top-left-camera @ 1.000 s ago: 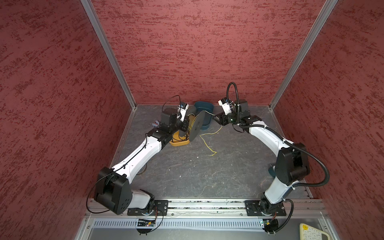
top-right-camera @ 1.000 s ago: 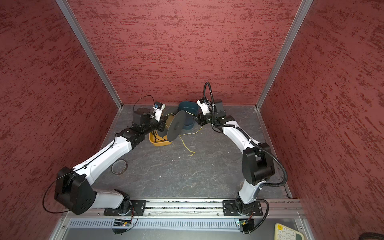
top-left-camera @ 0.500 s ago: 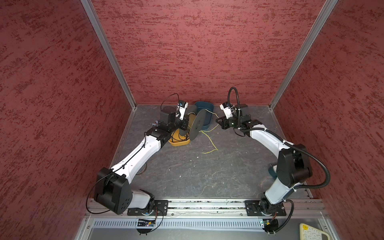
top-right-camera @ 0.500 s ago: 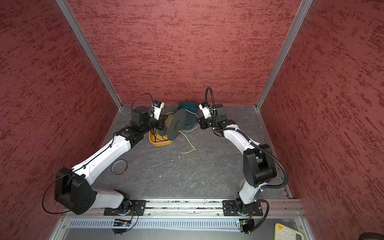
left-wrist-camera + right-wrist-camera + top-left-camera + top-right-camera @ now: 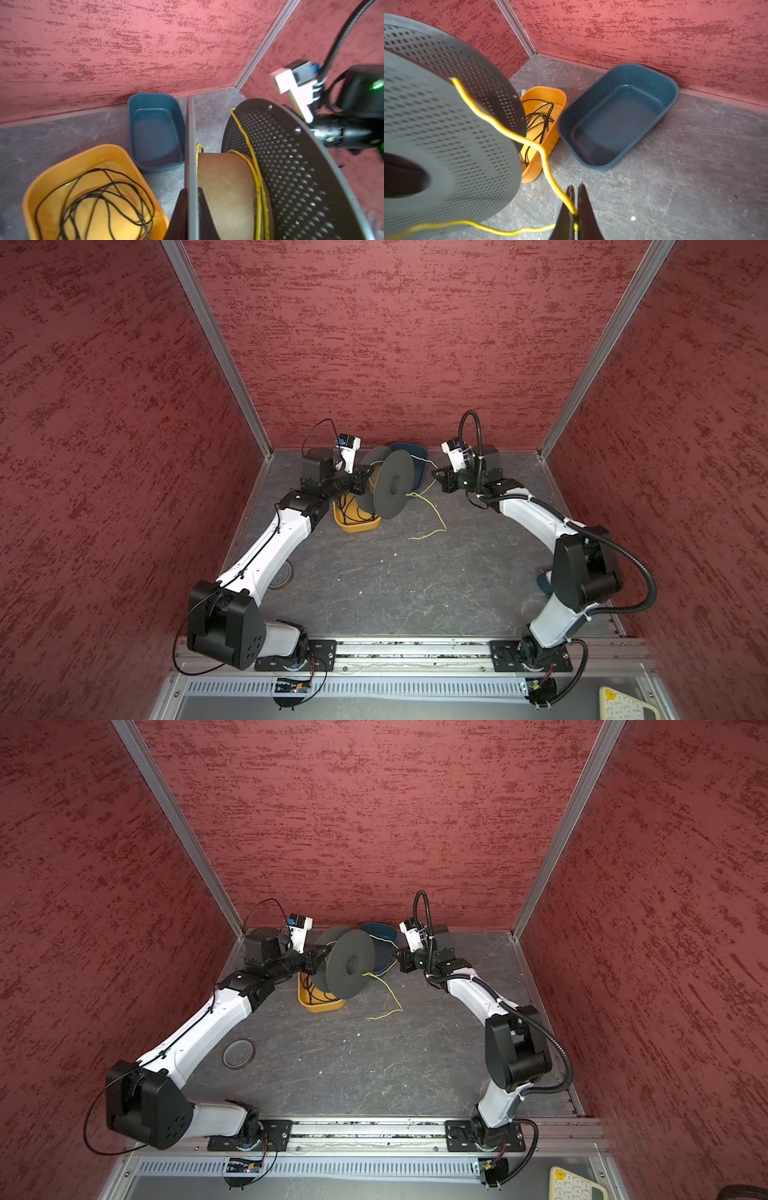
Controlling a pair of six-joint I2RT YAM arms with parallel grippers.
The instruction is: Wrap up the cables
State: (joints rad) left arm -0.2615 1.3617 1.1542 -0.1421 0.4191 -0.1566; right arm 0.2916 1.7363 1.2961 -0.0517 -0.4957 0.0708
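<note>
Here the left claw [image 5: 190,190] is pressed together on the rim of one flange of a dark grey perforated plastic spool [image 5: 386,497] with a brown cardboard core [image 5: 224,187]. It holds the spool with its flanges upright, above a small orange plastic tray [image 5: 357,526] in which a thin black cord [image 5: 93,194] lies in loose loops. The thin yellow-green wire [image 5: 539,149] makes a few turns round the core, close against the other flange. It then passes over that flange's rim to the right claw [image 5: 576,193], which pinches it between its tips. Its loose tail lies on the grey marbled counter [image 5: 395,593], just in front of the spool. A dark blue plastic tub [image 5: 155,128] stands behind by the back wall, and a ring of tape [image 5: 225,1054] lies near the left arm.
</note>
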